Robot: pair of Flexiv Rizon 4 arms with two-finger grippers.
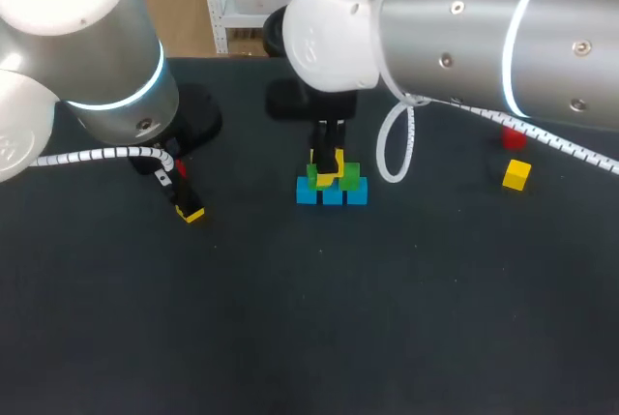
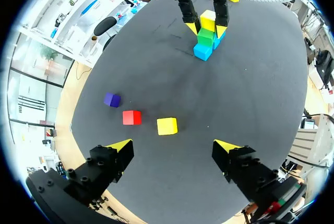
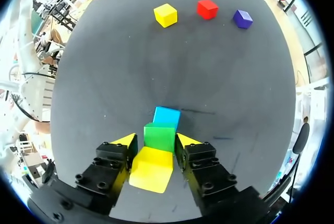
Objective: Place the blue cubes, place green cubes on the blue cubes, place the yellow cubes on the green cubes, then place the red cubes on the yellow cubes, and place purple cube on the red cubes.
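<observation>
Head view: right end effector (image 1: 327, 162) at mid-worktop (image 1: 290, 318), opening around the released yellow cube (image 1: 329, 176), down on the green cubes (image 1: 350, 178) above the row of blue cubes (image 1: 332, 194). Well off to the right, a far yellow cube (image 1: 516, 174) and, behind it, a far red cube (image 1: 513, 137) half hidden by the right arm's cable. Left end effector (image 1: 186, 207) low at the left, crowded under its own bulky arm.

Left wrist view: left end effector released, nothing between its fingers. Just ahead, a near yellow cube (image 2: 167, 126), a near red cube (image 2: 131, 117) and the purple cube (image 2: 111, 99), strung in a line, apart from one another. Farther ahead, the stack, flanked by the other arm's fingers.

Right wrist view: released yellow cube between the opening fingers, green and blue just beyond it. Far ahead, the three near cubes in a row.
</observation>
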